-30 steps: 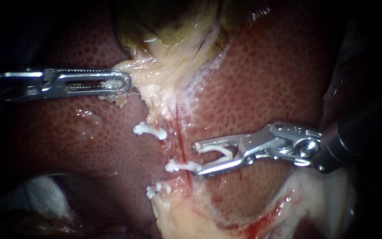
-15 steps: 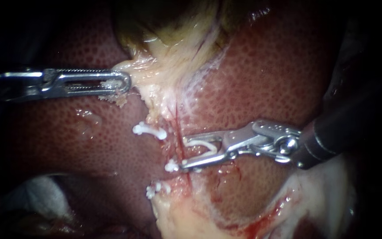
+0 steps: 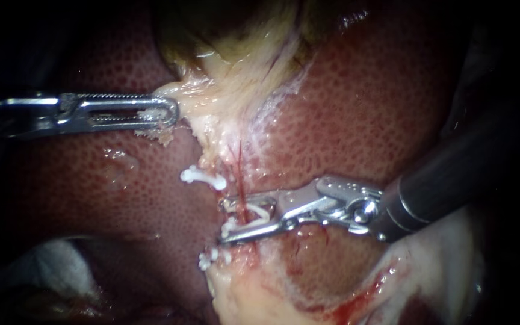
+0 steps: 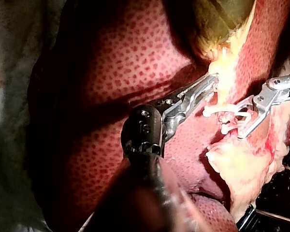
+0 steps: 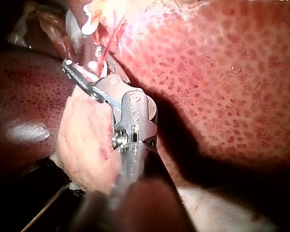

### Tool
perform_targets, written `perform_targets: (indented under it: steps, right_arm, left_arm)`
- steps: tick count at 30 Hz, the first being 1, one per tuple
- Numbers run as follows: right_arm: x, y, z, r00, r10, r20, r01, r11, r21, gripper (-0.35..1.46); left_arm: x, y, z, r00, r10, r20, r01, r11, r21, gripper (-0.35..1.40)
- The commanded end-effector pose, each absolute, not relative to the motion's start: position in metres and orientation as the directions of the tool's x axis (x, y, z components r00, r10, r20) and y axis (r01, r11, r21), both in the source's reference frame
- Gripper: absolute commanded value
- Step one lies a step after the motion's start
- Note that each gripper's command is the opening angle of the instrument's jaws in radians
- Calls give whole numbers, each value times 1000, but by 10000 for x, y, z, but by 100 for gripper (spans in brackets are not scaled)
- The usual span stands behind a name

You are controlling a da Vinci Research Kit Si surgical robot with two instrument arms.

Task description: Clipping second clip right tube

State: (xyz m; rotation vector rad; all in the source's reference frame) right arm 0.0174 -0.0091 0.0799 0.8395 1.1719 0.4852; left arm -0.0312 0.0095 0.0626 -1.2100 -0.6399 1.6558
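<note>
- Our left instrument [image 3: 173,113] comes in from the left edge, in the upper left of the frame. Its jaws are pressed together on the pale tissue [image 3: 200,99] that hangs below the gallbladder [image 4: 222,12].
- Our right instrument [image 3: 225,220] enters from the right edge, its shaft slanting down to just below the centre. Its jaws stand apart and carry a white clip [image 3: 259,212] between them, a leg against each jaw.
- The red tube [image 3: 240,174] runs down the middle of the frame from the pale tissue to the fatty tissue [image 3: 254,295] at the bottom. It passes between the right instrument's jaws, whose tips reach just left of it, so the white clip sits around it.
- The upper clip [image 3: 203,176] lies left of the red tube, just above the upper jaw.
- The middle clip [image 3: 230,227] touches the lower jaw near its tip and is partly hidden by it.
- The lowest clip [image 3: 209,257] sits at the edge of the fatty tissue.
- The liver [image 3: 362,108] fills both sides of the frame, and white gauze [image 3: 55,259] shows at lower left.
- In the left wrist view the two instruments' jaws are near each other but apart.
- In the right wrist view only one jaw shows clearly, so there we cannot tell how the jaws stand.
</note>
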Motion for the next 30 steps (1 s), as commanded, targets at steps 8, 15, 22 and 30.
perform_targets:
  steps: [8,15,22,30]
  right_arm:
    - [175,-97,796,340,733,-590,106,593,798,45]
    - [177,-103,795,346,743,-573,110,575,811,42]
    - [176,-104,795,359,751,-554,126,549,826,10]
    - [174,-105,794,380,809,-448,98,446,889,-35]
  left_arm:
    - [-312,95,626,-55,905,-422,-387,-409,-827,-35]
    - [-313,95,626,-55,905,-422,-387,-409,-827,-35]
    - [-313,95,626,-55,905,-422,-387,-409,-827,-35]
    - [-313,95,626,-58,905,-421,-388,-409,-826,-35]
